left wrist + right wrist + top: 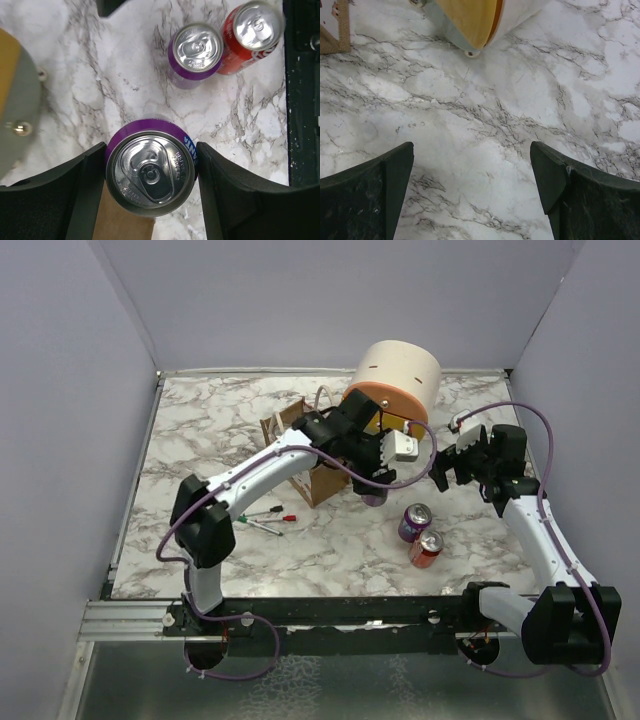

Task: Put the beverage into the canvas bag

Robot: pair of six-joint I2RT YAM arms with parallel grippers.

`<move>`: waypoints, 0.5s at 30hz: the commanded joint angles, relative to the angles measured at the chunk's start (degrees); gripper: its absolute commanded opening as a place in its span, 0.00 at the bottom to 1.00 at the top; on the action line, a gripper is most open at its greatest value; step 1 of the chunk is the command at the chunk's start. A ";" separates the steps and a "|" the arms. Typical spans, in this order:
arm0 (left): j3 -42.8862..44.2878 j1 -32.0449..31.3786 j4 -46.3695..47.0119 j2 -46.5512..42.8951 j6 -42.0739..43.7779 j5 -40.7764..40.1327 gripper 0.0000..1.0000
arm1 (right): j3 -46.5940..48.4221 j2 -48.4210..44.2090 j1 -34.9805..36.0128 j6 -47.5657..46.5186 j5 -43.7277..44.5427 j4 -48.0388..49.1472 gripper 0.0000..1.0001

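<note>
My left gripper is shut on a purple soda can, its fingers pressing the can's two sides in the left wrist view. The can hangs upright just to the right of the tan canvas bag, which my left arm partly hides. A brown piece of the bag shows under the can's near side. My right gripper is open and empty over bare marble, to the right of the held can.
A second purple can and a red can stand together front right; both also show in the left wrist view. A round cream drawer unit stands at the back. Pens lie left of the bag.
</note>
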 commanded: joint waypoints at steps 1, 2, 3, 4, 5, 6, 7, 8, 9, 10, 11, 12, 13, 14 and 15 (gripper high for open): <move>6.18 -0.14 -4.48 -9.44 4.55 3.52 0.26 | -0.57 -0.18 -0.26 -0.96 -2.64 1.03 1.00; 6.79 -0.16 -5.47 -10.27 4.94 2.77 0.24 | -0.56 -0.12 -0.30 -1.04 -2.77 0.97 1.00; 7.30 -0.23 -6.38 -10.81 5.16 1.76 0.23 | -0.61 -0.01 -0.26 -1.10 -2.88 1.01 1.00; 7.59 -0.16 -7.06 -12.52 5.47 0.66 0.21 | -0.57 0.11 -0.26 -1.07 -2.89 1.02 1.00; 7.63 -0.11 -7.61 -13.87 5.80 -0.47 0.20 | -0.59 0.27 -0.26 -1.11 -2.85 1.02 1.00; 7.48 -0.09 -8.02 -15.07 6.00 -1.66 0.20 | -0.59 0.40 -0.26 -1.16 -2.79 1.03 1.00; 7.36 -0.10 -8.75 -16.07 6.13 -2.79 0.19 | -0.58 0.57 -0.26 -1.29 -2.66 1.03 1.00; 7.17 -0.07 -9.20 -17.23 6.16 -3.78 0.19 | -0.54 0.73 -0.26 -1.33 -2.51 1.03 1.00; 6.67 -0.11 -9.41 -18.40 5.94 -4.89 0.18 | -0.47 0.85 -0.26 -1.34 -2.40 1.05 1.00; 5.86 -0.09 -9.21 -19.65 5.65 -5.93 0.18 | -0.47 0.94 -0.26 -1.40 -2.29 1.07 1.00; 4.27 -0.11 -8.94 -21.08 5.28 -7.13 0.17 | -0.43 0.98 -0.26 -1.39 -2.29 1.03 1.00; 2.99 -0.07 -8.74 -22.29 5.11 -8.14 0.17 | -0.47 0.96 -0.26 -1.39 -2.42 1.03 1.00; 1.89 0.02 -8.60 -23.47 4.81 -9.08 0.17 | -0.48 0.90 -0.26 -1.46 -2.59 0.95 1.00; 0.67 0.24 -8.43 -24.55 4.47 -9.77 0.16 | -0.48 0.81 -0.26 -1.41 -2.78 0.94 1.00; -0.49 0.80 -8.28 -25.51 4.30 -9.87 0.16 | -0.61 0.77 -0.26 -1.46 -2.92 0.96 1.00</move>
